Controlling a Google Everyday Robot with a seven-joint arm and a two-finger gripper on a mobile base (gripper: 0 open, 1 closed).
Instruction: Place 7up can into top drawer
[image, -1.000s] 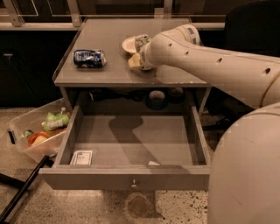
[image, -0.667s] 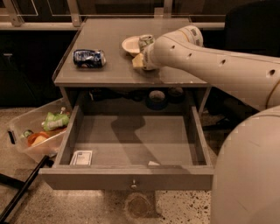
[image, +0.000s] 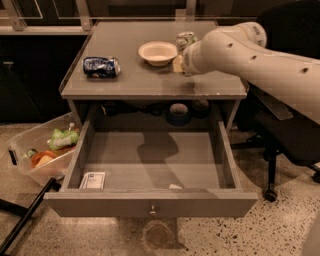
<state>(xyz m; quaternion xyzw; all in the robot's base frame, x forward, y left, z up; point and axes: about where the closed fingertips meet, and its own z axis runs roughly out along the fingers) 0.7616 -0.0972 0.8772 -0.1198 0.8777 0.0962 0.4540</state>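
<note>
The 7up can is held in my gripper over the right of the tabletop, right of a cream bowl. The top drawer is pulled fully open below the tabletop, its knob at the front centre. My arm comes in from the right over the table. Its gripper is at the arm's tip, low over the tabletop, closed around the can and beside the bowl. The wrist hides most of the gripper and the can's lower part.
A crushed dark blue can lies on the left of the tabletop. A small white card and a white scrap lie in the drawer. A clear bin with snacks sits on the floor at left. An office chair stands at right.
The arm's tip has moved right, off the bowl and carrying the 7up can, so the bowl and the can's top now show more fully.
</note>
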